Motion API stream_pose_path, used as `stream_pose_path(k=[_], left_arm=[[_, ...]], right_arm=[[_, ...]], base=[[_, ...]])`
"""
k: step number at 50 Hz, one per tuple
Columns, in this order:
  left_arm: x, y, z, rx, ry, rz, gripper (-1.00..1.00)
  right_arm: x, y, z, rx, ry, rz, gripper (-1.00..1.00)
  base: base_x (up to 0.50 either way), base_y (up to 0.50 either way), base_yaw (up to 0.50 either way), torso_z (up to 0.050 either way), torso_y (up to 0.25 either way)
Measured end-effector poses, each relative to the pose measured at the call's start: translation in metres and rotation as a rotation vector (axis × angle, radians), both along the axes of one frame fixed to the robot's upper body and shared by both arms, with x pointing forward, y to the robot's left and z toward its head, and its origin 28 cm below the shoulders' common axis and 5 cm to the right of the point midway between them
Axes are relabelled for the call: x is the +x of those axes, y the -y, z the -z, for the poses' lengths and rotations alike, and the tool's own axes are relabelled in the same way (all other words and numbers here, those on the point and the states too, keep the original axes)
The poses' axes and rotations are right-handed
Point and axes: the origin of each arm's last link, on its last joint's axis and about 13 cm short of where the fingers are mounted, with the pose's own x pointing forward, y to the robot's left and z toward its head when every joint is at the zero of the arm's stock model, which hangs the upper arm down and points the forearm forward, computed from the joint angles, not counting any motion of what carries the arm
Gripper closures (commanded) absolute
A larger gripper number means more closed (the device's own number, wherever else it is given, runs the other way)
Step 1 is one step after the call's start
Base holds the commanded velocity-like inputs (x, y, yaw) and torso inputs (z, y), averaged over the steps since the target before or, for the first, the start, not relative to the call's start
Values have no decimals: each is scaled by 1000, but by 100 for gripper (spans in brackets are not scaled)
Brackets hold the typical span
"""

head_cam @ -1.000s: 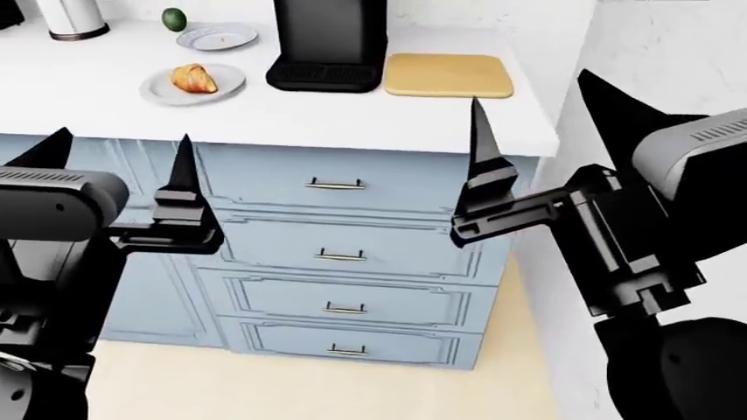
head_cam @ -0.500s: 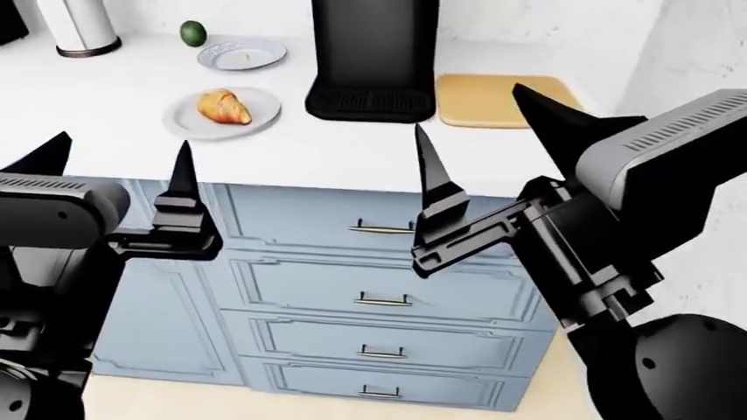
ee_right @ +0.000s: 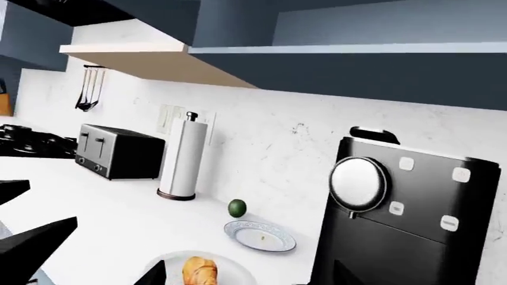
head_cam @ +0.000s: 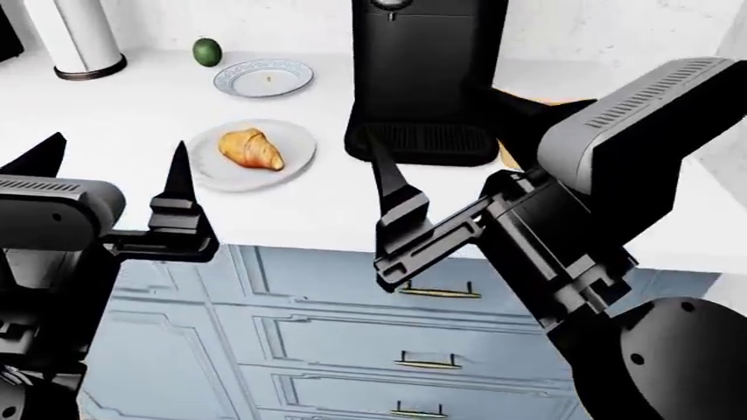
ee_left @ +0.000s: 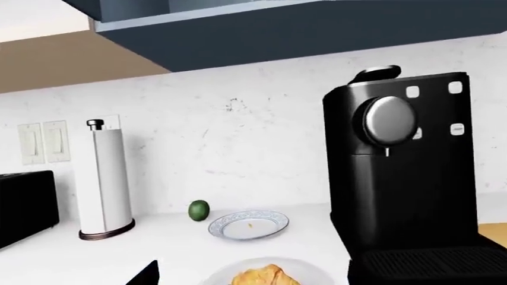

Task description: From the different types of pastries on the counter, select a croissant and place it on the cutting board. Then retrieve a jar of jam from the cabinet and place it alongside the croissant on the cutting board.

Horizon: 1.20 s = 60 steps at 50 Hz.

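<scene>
Croissant (head_cam: 254, 148) lying on plate (head_cam: 294, 140); left gripper (head_cam: 115, 164) and right gripper (head_cam: 450, 140) both hovering spread wide, empty.

The croissant (head_cam: 252, 148) lies on its side on a round grey-white plate (head_cam: 294, 137), ahead of my left tool (head_cam: 115, 175) and a little toward my right, well apart from its tips. It is golden-brown, ridged and tapered, with darker orange ends. The plate rests on the white surface (head_cam: 129, 114), whose front edge passes just beyond my left tool, above light blue drawers with brass handles. The cutting board (head_cam: 513, 150) is almost wholly hidden behind my right arm; only a light tan sliver shows, flat on the surface beyond my right tool (head_cam: 438, 166). I cannot see the jar of jam.
</scene>
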Motion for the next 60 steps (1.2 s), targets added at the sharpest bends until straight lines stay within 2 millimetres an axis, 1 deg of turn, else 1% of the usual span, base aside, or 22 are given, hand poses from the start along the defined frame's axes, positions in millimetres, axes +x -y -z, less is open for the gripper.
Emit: stream_pose_path(k=[13,29,37,45,60], left_arm=[[-3,-3,-4,3,8,-10,-100],[-9,-6,-13,11,24,-22,-100],[-12,-7,-16,14,30,-27,-100],[-13,-8,-17,17,32,-31,-100],[-15,-14,-16,8,35,-46,-100]], right_arm=[[-2,-11,-9,-35,-33,-69,-100],[-7,-23,-15,-85,-88,-137,-100],[-6,-30,-17,-116,-153,-159,-100],[4,-38,-19,-178,-246,-158,-100],[37,-53,-26,-343,-403,-113,-100]], base=[[408,283,0,0,1],[403,282,0,0,1],[21,2,0,0,0],[0,0,0,0,0],[0,0,0,0,0]])
